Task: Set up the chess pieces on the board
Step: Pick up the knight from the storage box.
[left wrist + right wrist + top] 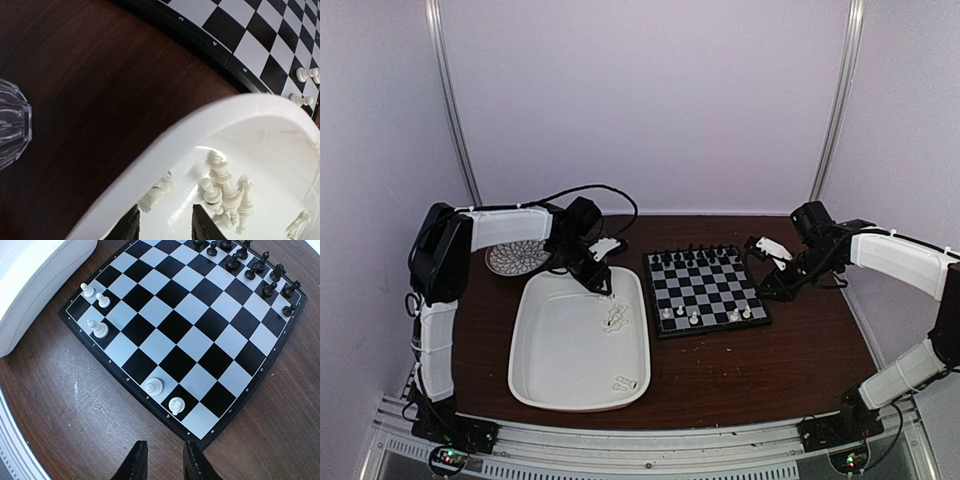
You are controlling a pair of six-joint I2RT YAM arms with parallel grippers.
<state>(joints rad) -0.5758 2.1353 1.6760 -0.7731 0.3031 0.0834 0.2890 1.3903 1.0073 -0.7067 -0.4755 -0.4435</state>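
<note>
The left hand (165, 217) is held low over the far corner of the tray (165, 150). Its fingers (131, 226) are set partly apart, and only bare tray floor is seen between them, so nothing is gripped. The left arm is bent over from the left side of the table (750, 370), with the wrist tipped downward. The right hand (164, 452) is held above bare table beside the right side of the board (170, 330). Its fingers are parted by a narrow gap and it is empty. The right arm is stretched in from the right, with its elbow raised.

A heap of white pieces (225, 192) lying on their sides is shown just beyond the fingers in the left wrist view, and one more piece lies close to the left finger. A second, smaller group near the tray's near right corner can be made out only in the top view. A clear faceted glass dish (10, 125) is cut off at the edge of the left wrist view; in the top view it sits on the table beside the tray's far left corner.

Five white pieces are seen most clearly in the right wrist view, standing upright along the board's near rows. Black pieces (250, 265) are lined up along the far rows. The board lies just right of the tray.
</note>
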